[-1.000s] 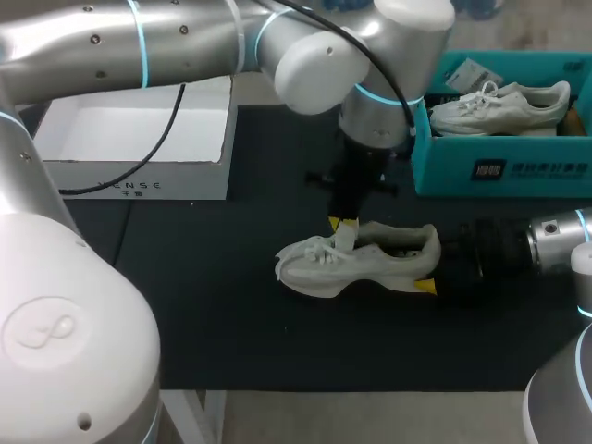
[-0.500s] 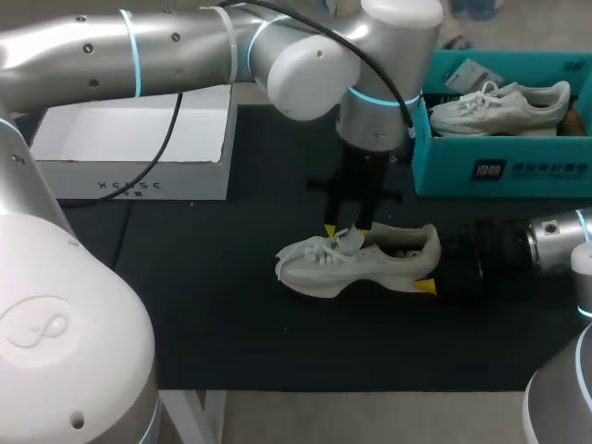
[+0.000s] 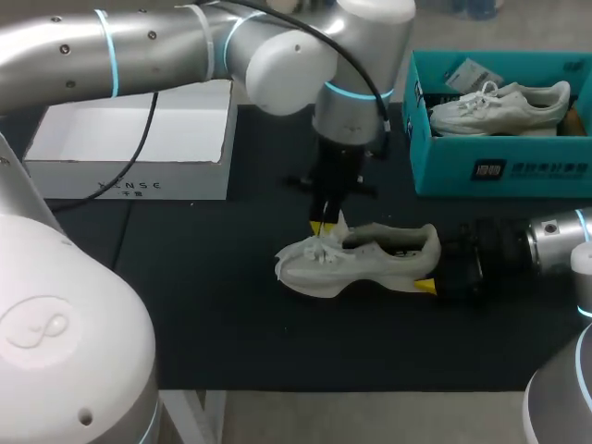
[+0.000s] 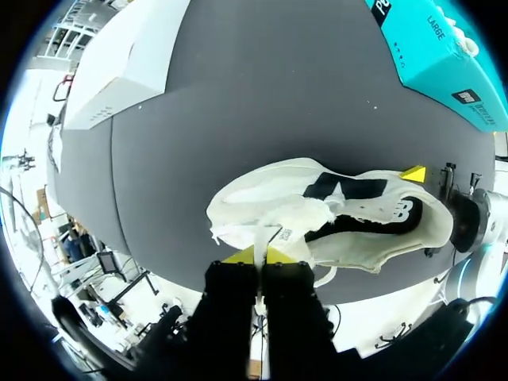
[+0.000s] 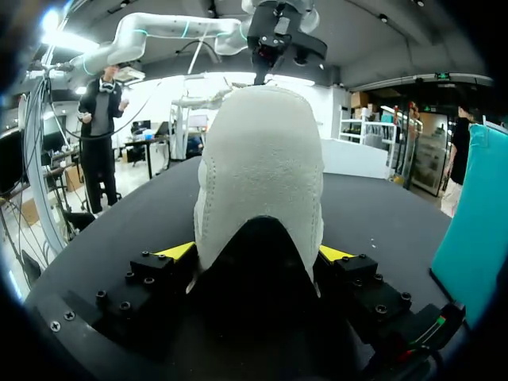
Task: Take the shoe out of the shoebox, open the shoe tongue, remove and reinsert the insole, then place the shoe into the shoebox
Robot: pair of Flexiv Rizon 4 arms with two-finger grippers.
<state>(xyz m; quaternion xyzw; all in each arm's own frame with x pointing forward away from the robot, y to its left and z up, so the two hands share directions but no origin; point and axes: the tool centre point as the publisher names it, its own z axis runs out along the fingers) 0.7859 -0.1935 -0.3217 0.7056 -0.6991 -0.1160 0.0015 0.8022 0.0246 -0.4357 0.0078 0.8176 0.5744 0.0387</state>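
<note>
Shifted since the earlier frames: left tool (image 3: 324,225) is travelling from over the shoe's collar toward its toe end, drawing the tongue (image 3: 335,228) along; shoe (image 3: 356,259) and right tool (image 5: 256,252) are holding their places.

Item 1, shoe: lying on its sole on the table (image 3: 213,305), out of the shoebox (image 3: 499,171), which is standing well apart at the far right edge.

Item 2, left tool: hanging over the laces, fingers pinched together on a thin white strip, judged to be the tongue.

Item 3, right tool: lying level on the table, its yellow tips pressing the heel from both sides and bracing the shoe.

Item 4, step in hand: opening the tongue. Removal is done; insole work and return are waiting.

Item 5, next move, as a judgement: it is calling for the tongue to be folded fully forward so the mouth is gaping, with the heel braced, then for a reach into the opening for the insole.

Item 6, hard to make out: the far yellow tip of the right tool is hiding behind the heel in the head view; whether the pinched strip includes a lace cannot be told; dark patches are showing inside the shoe, but insole and lining are not separable.

Item 7, other stock: white box (image 3: 129,180); second shoe (image 3: 499,106) resting in the shoebox.
</note>
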